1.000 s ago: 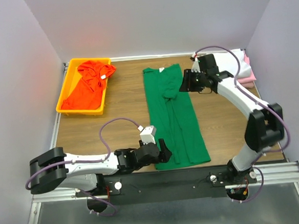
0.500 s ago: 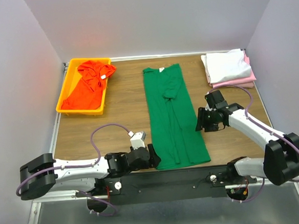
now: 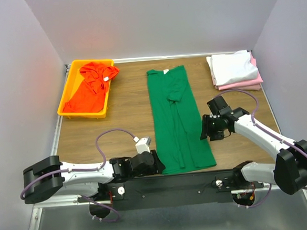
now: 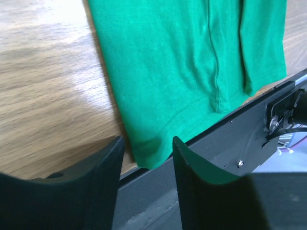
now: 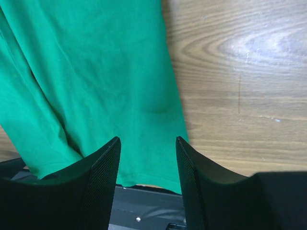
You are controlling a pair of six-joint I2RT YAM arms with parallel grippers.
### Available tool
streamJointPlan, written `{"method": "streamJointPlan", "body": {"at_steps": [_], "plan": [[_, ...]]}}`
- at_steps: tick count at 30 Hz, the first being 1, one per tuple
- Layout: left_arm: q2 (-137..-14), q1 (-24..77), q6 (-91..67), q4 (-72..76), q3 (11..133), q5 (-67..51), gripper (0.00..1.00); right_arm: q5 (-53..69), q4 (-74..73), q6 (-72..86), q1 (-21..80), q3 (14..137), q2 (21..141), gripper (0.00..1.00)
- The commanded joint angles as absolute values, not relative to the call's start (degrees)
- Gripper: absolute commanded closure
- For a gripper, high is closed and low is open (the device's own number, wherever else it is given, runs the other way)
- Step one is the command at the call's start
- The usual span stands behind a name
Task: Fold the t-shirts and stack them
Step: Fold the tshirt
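The dark green t-shirt (image 3: 177, 118) lies folded lengthwise in a long strip down the table's middle, hem at the near edge. My left gripper (image 3: 158, 162) is open and low at the hem's near-left corner (image 4: 148, 148), which lies between its fingers. My right gripper (image 3: 203, 128) is open above the strip's right edge (image 5: 158, 96), holding nothing. The orange-red t-shirt (image 3: 91, 86) with a white neck tag lies crumpled in the yellow tray (image 3: 69, 89). The white t-shirt (image 3: 233, 66) lies folded on the pink one (image 3: 246, 83) at the far right.
The black rail (image 3: 200, 181) runs along the table's near edge, just beyond the green hem, and shows in the left wrist view (image 4: 230, 143). Bare wood (image 3: 127, 111) lies between the tray and the green shirt. Purple walls enclose three sides.
My right arm swung from the far right stack down to the green shirt's lower right edge. My left gripper drew back left, then shifted slightly toward the hem corner.
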State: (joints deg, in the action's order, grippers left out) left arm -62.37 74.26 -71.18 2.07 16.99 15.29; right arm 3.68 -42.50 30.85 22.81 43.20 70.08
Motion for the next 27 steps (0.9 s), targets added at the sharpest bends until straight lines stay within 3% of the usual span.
{"method": "streamJointPlan", "body": {"at_steps": [1,4,7,8,10,18,27], "plan": [[-64.7,74.2,-71.3,4.0,15.6,12.3,0.53,1.5,-44.3,32.3,23.5,43.5,70.1,0.43],[-66.2,74.2,-71.5,5.4,15.2,11.6,0.57,1.4,-44.3,32.5,23.8,43.4,69.9,0.43],[-66.9,74.2,-72.0,8.8,13.8,11.3,0.72,1.6,-44.4,32.8,24.5,43.2,69.9,0.43],[-67.0,74.1,-72.4,9.7,13.3,11.3,0.87,1.6,-44.4,32.8,24.6,43.2,70.0,0.43],[-67.5,74.1,-73.7,10.8,12.4,11.4,1.0,1.2,-44.4,32.9,25.2,43.2,70.3,0.43],[-57.3,73.8,-78.0,-5.7,13.0,18.1,1.0,0.6,-44.3,34.8,28.3,42.8,71.0,0.43],[-45.2,73.3,-80.2,-6.2,8.5,18.7,1.0,2.8,-43.8,40.0,34.5,38.4,68.5,0.45]]}}
